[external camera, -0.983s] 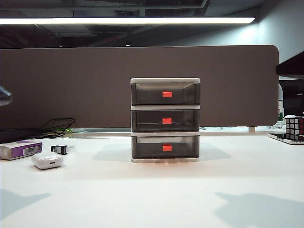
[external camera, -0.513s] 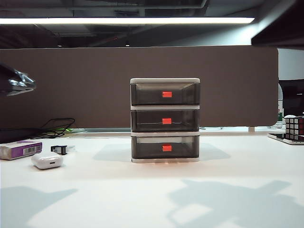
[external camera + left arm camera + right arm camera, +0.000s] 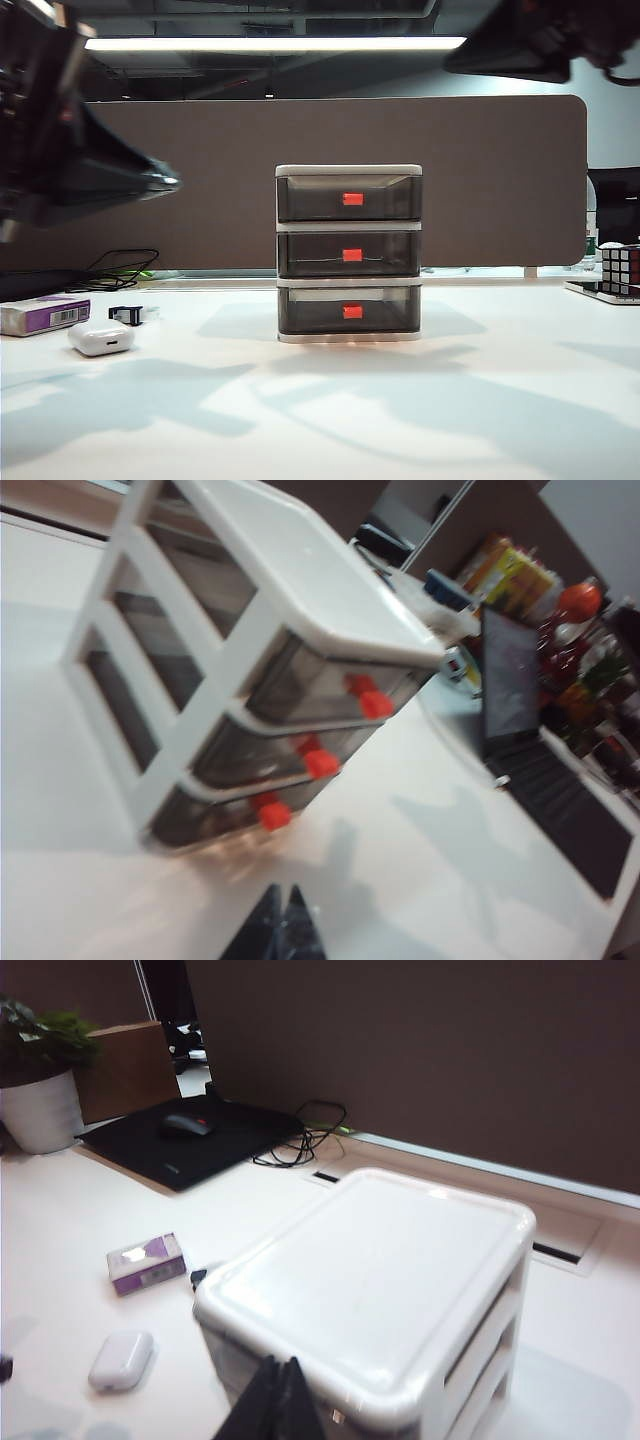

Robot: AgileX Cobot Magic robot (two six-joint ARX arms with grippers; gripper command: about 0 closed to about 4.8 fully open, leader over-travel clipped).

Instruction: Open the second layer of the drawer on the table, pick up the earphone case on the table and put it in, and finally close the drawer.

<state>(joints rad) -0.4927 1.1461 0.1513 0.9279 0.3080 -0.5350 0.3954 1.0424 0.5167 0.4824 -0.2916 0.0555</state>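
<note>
The drawer (image 3: 348, 254) stands mid-table (image 3: 420, 420), all three trays shut; the second layer (image 3: 348, 254) sits flush. The earphone case (image 3: 100, 338) lies well off at its 8 o'clock, beside a purple box (image 3: 42, 315). Left gripper (image 3: 283, 925) and right gripper (image 3: 277, 1398) hang above, both closed and empty.

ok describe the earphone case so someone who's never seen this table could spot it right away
Start at the three-tier drawer in the middle of the white table, then look far to its left near the table's edge. There sit a purple-and-white box, a tiny black clip and, in front of them, the earphone case. It alone is a glossy, all-white rounded pebble.
</note>
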